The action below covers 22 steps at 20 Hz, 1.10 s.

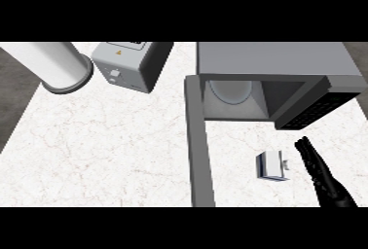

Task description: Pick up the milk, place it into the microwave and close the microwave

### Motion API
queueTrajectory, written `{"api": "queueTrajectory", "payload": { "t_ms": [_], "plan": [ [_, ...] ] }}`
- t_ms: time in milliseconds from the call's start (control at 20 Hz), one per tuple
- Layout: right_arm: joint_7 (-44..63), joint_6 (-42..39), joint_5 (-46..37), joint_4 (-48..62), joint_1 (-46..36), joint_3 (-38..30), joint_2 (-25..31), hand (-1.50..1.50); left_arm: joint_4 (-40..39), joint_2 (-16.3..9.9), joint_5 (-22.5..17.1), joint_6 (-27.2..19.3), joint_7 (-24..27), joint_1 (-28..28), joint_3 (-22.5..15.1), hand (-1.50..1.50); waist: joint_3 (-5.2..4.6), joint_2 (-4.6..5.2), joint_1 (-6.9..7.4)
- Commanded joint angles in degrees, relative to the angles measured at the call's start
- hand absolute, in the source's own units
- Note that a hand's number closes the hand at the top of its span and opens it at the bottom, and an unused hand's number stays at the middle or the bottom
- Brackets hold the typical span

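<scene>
Head view is looking steeply down on a pale marble counter point(108, 146), where the robot's right hand point(322, 172) is coming in from the lower right edge, seen side-on with its fingers stretched straight toward the microwave point(277, 61). The hand is holding nothing; its fingers are extended and lying together, open rather than curled. The milk point(273, 165), a small white carton, is standing on the counter just beside the hand, to its left, apart from it, in front of the microwave's open cavity. The microwave door point(200, 146) is hanging wide open, reaching toward the view's lower edge left of the carton. The left hand is not showing.

Judging from this, the picking step is in hand and the carton is not yet grasped. The next move is calling for the hand to shift left and curl around the carton, then lift it forward into the cavity, where a round turntable plate point(231, 91) is waiting. Closing the door is left for last.
</scene>
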<state>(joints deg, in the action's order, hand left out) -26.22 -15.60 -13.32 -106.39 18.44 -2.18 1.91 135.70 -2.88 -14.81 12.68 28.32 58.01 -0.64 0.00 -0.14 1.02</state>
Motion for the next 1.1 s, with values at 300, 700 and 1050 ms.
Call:
{"api": "queueTrajectory", "payload": {
  "t_ms": [300,700,1050],
  "plan": [
    [-8.4,7.3,-5.6,19.2,-9.5,-4.2,0.8,-1.50,1.9,-0.4,-5.2,2.9,-1.2,0.0,5.4,-1.50,0.03,0.19,-0.45],
    [-14.2,6.6,-3.5,30.0,-12.4,-7.2,3.3,-1.50,0.4,2.8,-1.9,7.5,4.2,6.6,3.4,-1.50,0.04,0.03,-0.18],
    [-18.9,6.7,-5.7,44.4,-18.3,-6.6,4.4,-1.50,-1.5,2.7,-5.7,9.1,4.0,5.5,7.4,-1.50,0.04,0.12,0.00]
  ]
}}
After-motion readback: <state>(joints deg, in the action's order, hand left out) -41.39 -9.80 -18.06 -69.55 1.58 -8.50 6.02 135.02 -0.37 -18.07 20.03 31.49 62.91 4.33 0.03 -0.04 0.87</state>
